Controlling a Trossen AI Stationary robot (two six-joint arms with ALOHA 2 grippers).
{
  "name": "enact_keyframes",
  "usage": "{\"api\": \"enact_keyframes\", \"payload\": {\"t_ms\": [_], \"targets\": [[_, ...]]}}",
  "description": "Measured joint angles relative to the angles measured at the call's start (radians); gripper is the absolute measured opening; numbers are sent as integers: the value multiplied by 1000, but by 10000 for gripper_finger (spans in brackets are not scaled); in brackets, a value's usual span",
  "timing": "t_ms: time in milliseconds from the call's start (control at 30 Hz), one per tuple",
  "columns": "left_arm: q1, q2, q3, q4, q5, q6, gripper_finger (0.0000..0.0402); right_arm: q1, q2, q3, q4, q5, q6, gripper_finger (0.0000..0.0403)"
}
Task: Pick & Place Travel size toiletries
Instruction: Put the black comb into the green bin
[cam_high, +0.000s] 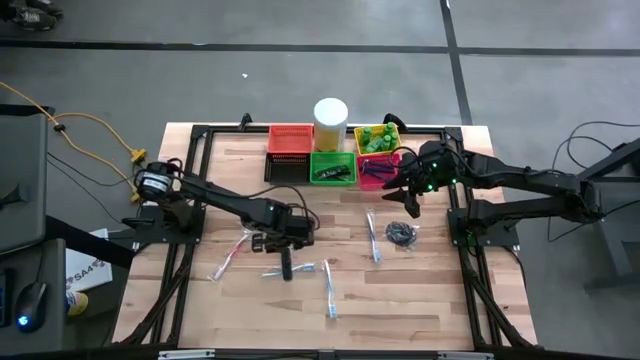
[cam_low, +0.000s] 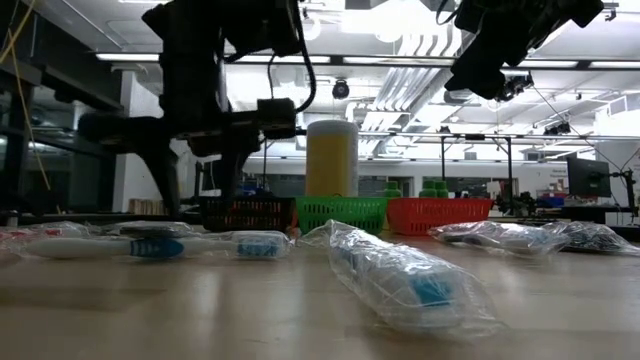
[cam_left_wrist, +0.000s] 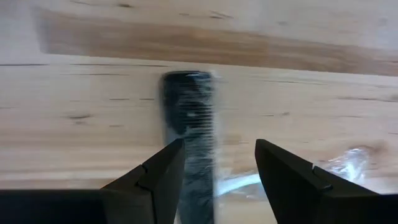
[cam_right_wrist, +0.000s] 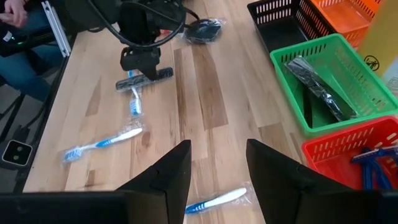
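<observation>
Pale wooden tabletop (cam_high: 430, 300) is carrying clear-wrapped toothbrushes (cam_high: 329, 290) scattered across its middle, with a black comb (cam_high: 287, 265) lying among them. A dark coiled bundle (cam_high: 402, 234) is sitting nearby, and mesh baskets (cam_high: 333, 166) plus a white cylinder (cam_high: 331, 118) are lining the far edge.

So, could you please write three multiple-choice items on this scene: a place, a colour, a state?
1. The white cylinder stands: A among toothbrushes; B between the orange basket and yellow basket; C under an arm.
2. Black combs lie in the basket coloured: A yellow; B orange; C green.
3. The left hand is: A open over a comb; B shut on a toothbrush; C inside a basket.
Key: B, baskets flank it; C, the green basket holds them; A, fingers stand apart astride the comb.
</observation>
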Motion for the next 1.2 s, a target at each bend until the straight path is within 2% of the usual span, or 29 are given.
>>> {"api": "enact_keyframes", "payload": {"t_ms": [233,467,567,733,833,1200], "targets": [[-22,8,-1,-48,10,-43,194,0,0,0,-6,0,0,148],[-50,7,-1,-19,-14,-32,196,0,0,0,-10,2,-7,148],[-50,7,-1,-11,-32,-24,212,0,0,0,-10,4,-7,148],[-49,7,-1,-19,-35,-25,267,0,0,0,-10,4,-7,148],[-49,7,-1,-18,1,-31,294,0,0,0,-11,4,-7,148],[-49,72,1,27,42,-50,303,0,0,0,-17,3,-4,148]]}}
